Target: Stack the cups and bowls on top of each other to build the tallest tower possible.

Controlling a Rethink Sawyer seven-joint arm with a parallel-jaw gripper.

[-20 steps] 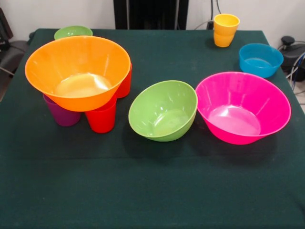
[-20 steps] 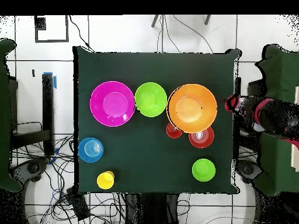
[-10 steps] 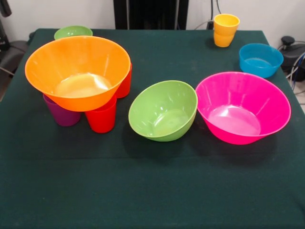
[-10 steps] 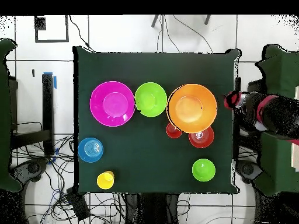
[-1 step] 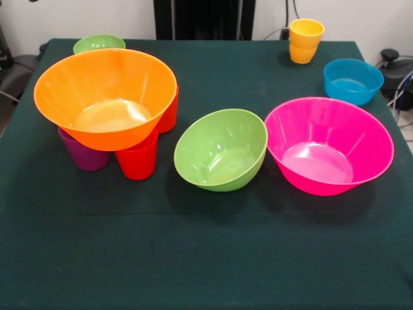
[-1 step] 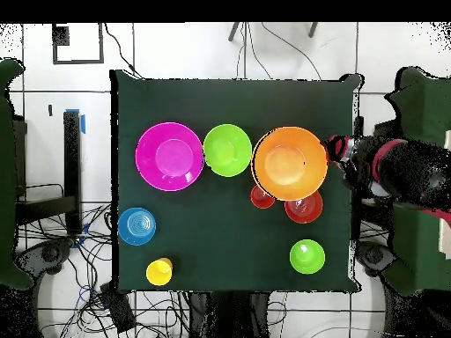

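Observation:
A large orange bowl [image 5: 104, 97] [image 6: 290, 163] rests upright on top of cups: a purple one [image 5: 84, 156], a red one [image 5: 137, 161] and a red-orange one [image 5: 170, 113]. In the overhead view two red cups [image 6: 304, 208] [image 6: 262, 197] show past its rim. A medium green bowl [image 5: 221, 148] [image 6: 227, 150] lies tilted beside a large pink bowl [image 5: 329, 145] [image 6: 169, 156]. Standing apart are a small blue bowl [image 5: 353, 81] [image 6: 137, 226] and a small green bowl [image 5: 99, 42] [image 6: 306, 256]. A yellow cup [image 5: 306, 29] [image 6: 159, 271] sits in an orange piece [image 5: 302, 54]. The gripper shows in the overhead view.
My black arm reaches in from the right edge of the overhead view, its gripper [image 6: 339, 150] close to the orange bowl's rim. A dark green cloth [image 5: 206, 252] covers the table. Cables [image 6: 97, 264] lie on the floor beside it.
My arm has moved left, from beyond the table's edge to right beside the orange bowl. The bowls and cups have stayed put.

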